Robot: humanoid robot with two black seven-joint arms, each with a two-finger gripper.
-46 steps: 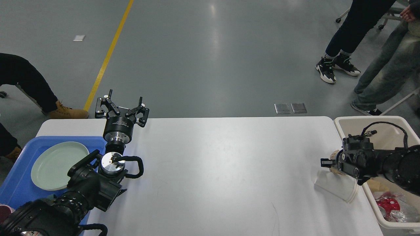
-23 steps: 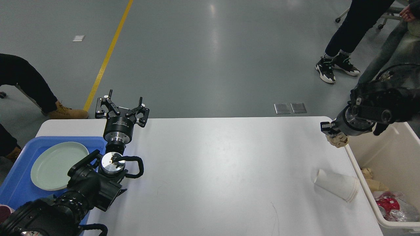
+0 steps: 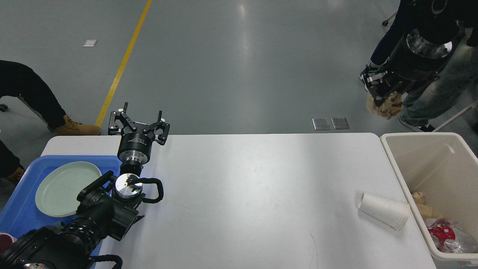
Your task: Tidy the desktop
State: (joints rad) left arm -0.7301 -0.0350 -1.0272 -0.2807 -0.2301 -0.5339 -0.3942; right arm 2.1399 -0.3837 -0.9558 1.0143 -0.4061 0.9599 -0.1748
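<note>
Head view. The counter [image 3: 242, 186], the white desktop of the task, fills the lower middle of the view; its far edge runs across the middle and its near edge leaves the view at the bottom.

Left gripper [image 3: 139, 120]: raised over the far-left corner of the counter, fingers spread apart, nothing between them. The left arm comes in from the lower-left corner of the view.

Right gripper [image 3: 378, 89]: high above and beyond the far-right corner of the counter, over the floor. It is clamped on a brown crumpled paper wad [image 3: 386, 106], which hangs from the fingers clear of the counter.

At the left end of the counter, a blue tray [image 3: 16, 207] with a pale green plate [image 3: 63, 186] lying flat in it.

At the right end of the counter, just beside its edge, a beige bin [image 3: 407, 186]. Inside its near part: brownish paper scraps, something red [image 3: 440, 234] and a clear wrapper; details too small to tell.

On the counter, near its right end and close to the bin wall, a stack of white paper cups [image 3: 382, 215] lies on its side, mouth toward the right.

Beyond the counter: grey floor with a yellow line [image 3: 123, 63]; people's legs at the far left and far right.
</note>
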